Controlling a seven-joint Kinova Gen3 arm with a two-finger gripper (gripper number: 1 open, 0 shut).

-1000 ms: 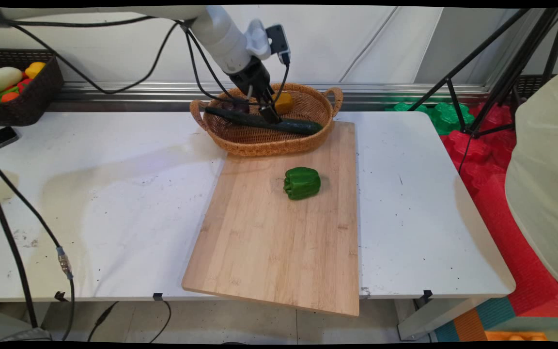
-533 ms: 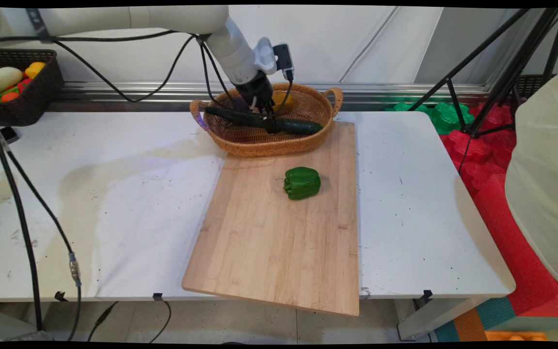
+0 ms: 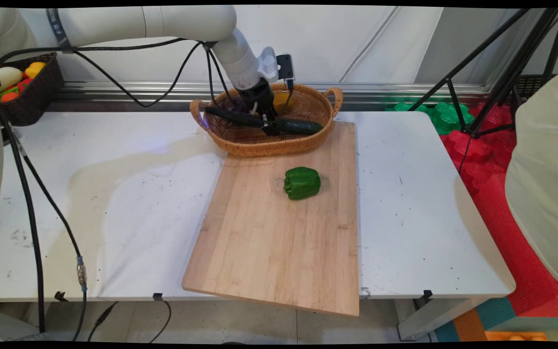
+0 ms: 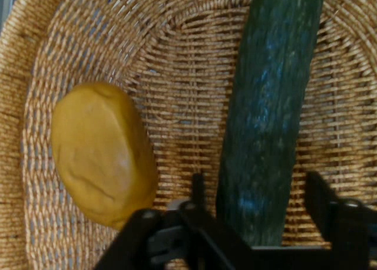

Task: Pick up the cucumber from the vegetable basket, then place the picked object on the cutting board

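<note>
Main view first: we see the gripper lowered into the wicker basket at the far side of the table, right at the middle of the long dark cucumber that lies across the basket. A yellow-orange vegetable, maybe a potato, sits behind it in the same basket. On the wooden cutting board, which touches the basket's front, a green bell pepper rests alone, well apart from the gripper. A dark basket of mixed vegetables stands at the far left.

Hand view next: we see the two black fingers spread, one on each side of the cucumber, but they do not press it; a gap shows on the right side. So the claw is released, around the cucumber and not clenched. The potato lies beside, on the woven floor of the basket.

We judge that nothing is lifted yet: the cucumber lies in the basket, and the grasp is only prepared.
</note>
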